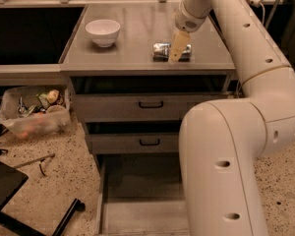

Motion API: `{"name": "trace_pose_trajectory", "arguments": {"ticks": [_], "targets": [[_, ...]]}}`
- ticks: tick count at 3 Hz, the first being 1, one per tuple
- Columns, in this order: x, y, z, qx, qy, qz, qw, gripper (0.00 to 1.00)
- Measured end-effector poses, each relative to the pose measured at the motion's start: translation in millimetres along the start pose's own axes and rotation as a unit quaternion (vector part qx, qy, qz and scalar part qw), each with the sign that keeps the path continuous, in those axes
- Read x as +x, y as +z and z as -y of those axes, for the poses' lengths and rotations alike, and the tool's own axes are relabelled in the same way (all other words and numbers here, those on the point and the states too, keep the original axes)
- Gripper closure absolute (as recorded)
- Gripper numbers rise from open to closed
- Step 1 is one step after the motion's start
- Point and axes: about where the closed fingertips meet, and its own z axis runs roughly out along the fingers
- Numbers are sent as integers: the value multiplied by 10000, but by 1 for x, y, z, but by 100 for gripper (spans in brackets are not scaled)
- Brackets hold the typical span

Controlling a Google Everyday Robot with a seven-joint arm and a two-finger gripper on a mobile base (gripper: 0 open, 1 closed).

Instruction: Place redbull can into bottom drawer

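The redbull can lies on its side on the grey counter top, right of the middle. My gripper reaches down from the upper right and sits directly over the can's right half, at or touching it. The bottom drawer is pulled out near the floor below the counter; the part of its floor that shows holds nothing. My arm's large white link hides the drawer's right side.
A white bowl stands at the counter's left. Two shallower grey drawers with black loop handles are slightly pulled out. A plastic bin of clutter sits on the floor at left, and a black chair base lower left.
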Motion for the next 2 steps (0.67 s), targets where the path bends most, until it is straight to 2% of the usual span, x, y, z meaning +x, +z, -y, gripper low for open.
{"name": "trace_pose_trajectory", "arguments": {"ticks": [2], "targets": [[0, 22, -2, -179, 206, -5, 9996, 0]]}}
